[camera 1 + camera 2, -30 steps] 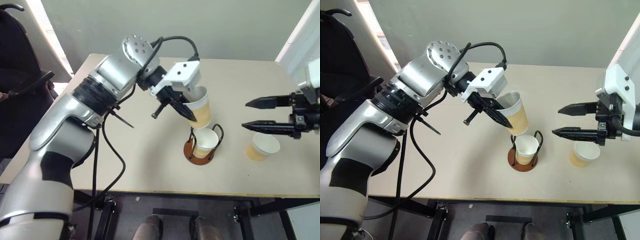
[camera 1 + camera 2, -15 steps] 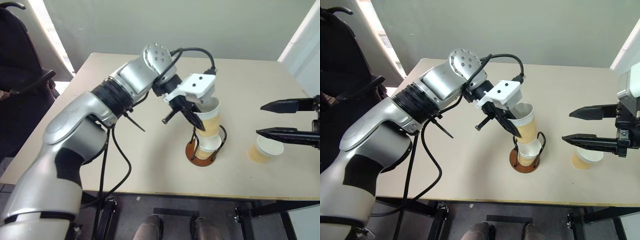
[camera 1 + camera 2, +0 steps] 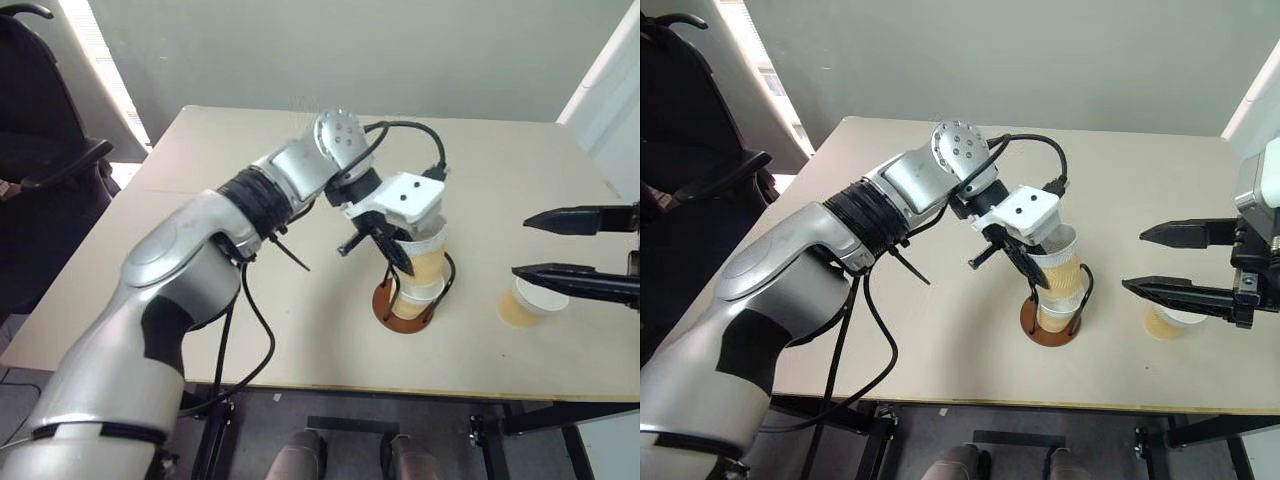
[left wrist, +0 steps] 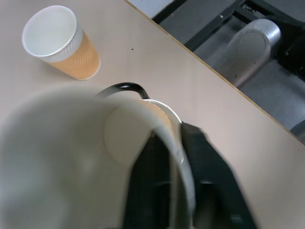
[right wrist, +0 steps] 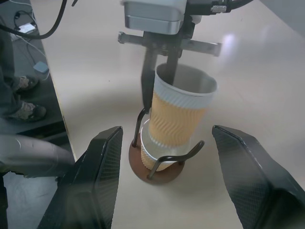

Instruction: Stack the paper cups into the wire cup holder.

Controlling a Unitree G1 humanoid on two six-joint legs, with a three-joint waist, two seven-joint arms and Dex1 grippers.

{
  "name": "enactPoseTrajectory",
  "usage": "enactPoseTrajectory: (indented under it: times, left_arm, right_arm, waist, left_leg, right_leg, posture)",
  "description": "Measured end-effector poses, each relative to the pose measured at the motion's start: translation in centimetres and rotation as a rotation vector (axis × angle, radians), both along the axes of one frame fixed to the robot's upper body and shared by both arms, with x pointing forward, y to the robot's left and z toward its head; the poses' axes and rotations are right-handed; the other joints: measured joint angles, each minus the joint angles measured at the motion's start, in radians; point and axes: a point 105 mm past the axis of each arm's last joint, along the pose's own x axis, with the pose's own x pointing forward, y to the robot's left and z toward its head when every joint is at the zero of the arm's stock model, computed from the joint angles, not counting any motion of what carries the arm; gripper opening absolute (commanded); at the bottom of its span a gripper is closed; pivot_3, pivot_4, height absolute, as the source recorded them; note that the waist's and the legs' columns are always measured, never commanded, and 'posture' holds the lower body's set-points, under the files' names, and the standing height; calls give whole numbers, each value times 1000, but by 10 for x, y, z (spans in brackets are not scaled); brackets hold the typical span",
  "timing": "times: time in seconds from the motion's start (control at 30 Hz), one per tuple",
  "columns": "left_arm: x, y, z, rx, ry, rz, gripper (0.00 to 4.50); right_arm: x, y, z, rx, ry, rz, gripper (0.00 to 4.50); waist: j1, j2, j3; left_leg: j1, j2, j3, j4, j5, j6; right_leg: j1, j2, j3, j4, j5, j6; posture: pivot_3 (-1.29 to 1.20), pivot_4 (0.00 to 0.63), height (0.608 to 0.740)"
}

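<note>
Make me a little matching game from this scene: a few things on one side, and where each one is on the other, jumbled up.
Things:
1. upper paper cup
2. lower paper cup
3. lone paper cup
4. right gripper

Places:
a. standing alone on the table
b. seated in the wire cup holder, on its base
c. hanging open above the lone cup
d. nested in another cup, the left gripper's fingers astride its rim

Pairs: 1-d, 2-b, 3-a, 4-c
</note>
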Motion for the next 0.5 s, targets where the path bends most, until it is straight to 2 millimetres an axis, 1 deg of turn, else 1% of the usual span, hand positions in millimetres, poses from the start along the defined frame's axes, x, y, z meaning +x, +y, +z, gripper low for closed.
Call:
enactPoseTrajectory:
  times: [0.23,0.27,0.3,0.4,0.5]
  left_arm:
    - [-2,-4,2,2,-12,-16,3925]
    - [-3,-5,2,-2,-11,-18,4270]
    - [-3,-6,4,-10,-11,-22,4483]
    - [-5,-12,16,-75,3,-21,4483]
    - [-4,-14,38,-185,45,16,4483]
  right_arm:
    - [0,-2,0,-14,0,-12,3091]
    - [0,-2,0,-17,-1,-15,3091]
    - [1,-3,0,-20,-3,-22,3091]
    - [7,-7,-1,-27,-14,-60,3091]
    - [15,-12,-13,-53,23,-111,3091]
  waist:
    - [0,0,0]
    - [0,0,0]
    - [0,0,0]
    - [0,0,0]
    - [0,0,0]
  left_leg:
    - [1,0,4,4,-4,4]
    - [1,0,5,4,-4,4]
    - [1,0,5,4,-4,4]
    - [1,0,6,4,-4,4]
    - [1,1,7,4,-5,4]
  right_leg:
    - [2,-1,2,-1,0,2]
    - [1,-1,2,-1,0,2]
    - [1,-1,2,-1,0,2]
    - [1,-1,2,-1,0,3]
    - [1,-1,3,-1,0,3]
  posture:
    - [0,150,740]
    - [0,150,740]
    - [0,150,740]
    - [0,150,740]
    - [0,150,740]
